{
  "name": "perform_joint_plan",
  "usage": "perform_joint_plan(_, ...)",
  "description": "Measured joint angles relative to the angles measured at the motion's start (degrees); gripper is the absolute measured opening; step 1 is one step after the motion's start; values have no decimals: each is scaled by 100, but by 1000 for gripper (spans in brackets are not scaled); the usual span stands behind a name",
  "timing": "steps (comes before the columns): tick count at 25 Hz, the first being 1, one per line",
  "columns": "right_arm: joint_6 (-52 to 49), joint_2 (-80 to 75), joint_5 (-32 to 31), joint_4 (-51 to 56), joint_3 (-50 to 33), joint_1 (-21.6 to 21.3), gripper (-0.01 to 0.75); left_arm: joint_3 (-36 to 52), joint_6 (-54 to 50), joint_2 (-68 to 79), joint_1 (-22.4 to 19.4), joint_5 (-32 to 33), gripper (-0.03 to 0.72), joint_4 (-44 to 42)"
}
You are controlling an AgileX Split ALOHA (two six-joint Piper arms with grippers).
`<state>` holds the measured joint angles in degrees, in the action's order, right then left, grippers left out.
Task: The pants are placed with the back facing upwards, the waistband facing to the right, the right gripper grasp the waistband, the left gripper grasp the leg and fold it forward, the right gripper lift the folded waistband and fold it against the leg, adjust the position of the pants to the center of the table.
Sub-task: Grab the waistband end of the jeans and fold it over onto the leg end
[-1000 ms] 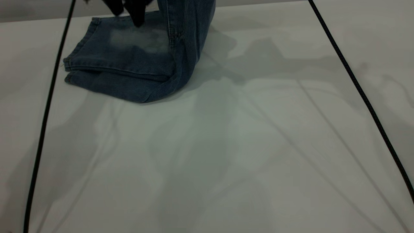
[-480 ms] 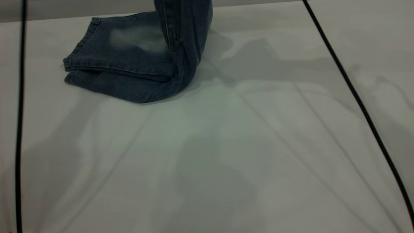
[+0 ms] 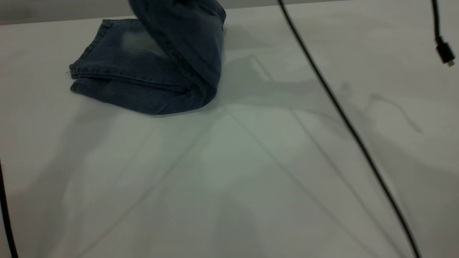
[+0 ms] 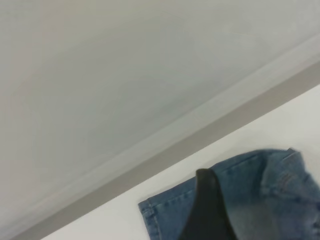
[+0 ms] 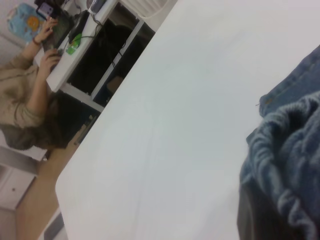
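**Denim pants half raised at the far left of the table**

The table (image 3: 251, 161), a broad pale surface, fills the exterior view. The pants (image 3: 143, 75) lie at its far left corner area, near the far edge. Their lower part rests flat, folded double, with the stitched hems (image 3: 77, 77) stacked and pointing left and a pale faded patch on the upper layer. The other end of the denim rises steeply from the fold and leaves the top of the view, so whatever holds it there is out of sight in that view.

In the right wrist view, the gathered waistband (image 5: 295, 165) bunches right against a dark finger (image 5: 260, 215) of the right gripper; the cloth appears pinched there, though the closure itself cannot be told.

In the left wrist view, one dark finger (image 4: 207, 210) of the left gripper stands over the denim near a hem; its opening cannot be told.

Two black cables (image 3: 344, 118) cross the exterior view, one ending in a plug (image 3: 444, 53).

A seated person (image 5: 30, 110) works at a desk beyond the table.
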<state>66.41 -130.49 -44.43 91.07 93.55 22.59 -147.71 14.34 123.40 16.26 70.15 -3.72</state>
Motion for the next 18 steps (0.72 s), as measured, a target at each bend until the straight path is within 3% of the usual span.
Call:
perform_joint_plan(7,186,-425,453,889,125,349,86,0,6,-1,14,-13,498,84)
perform_joint_plan(13,296,-742,584,913,130,586,89,0,11,-1,14,-13,498,101)
perform_joint_plan(16,296,-776,566,897,130,657,144,5,11,-1,14,-13,498,101)
perform_joint_plan(18,296,-776,502,897,130,692,231,5,11,-1,14,-13,498,101)
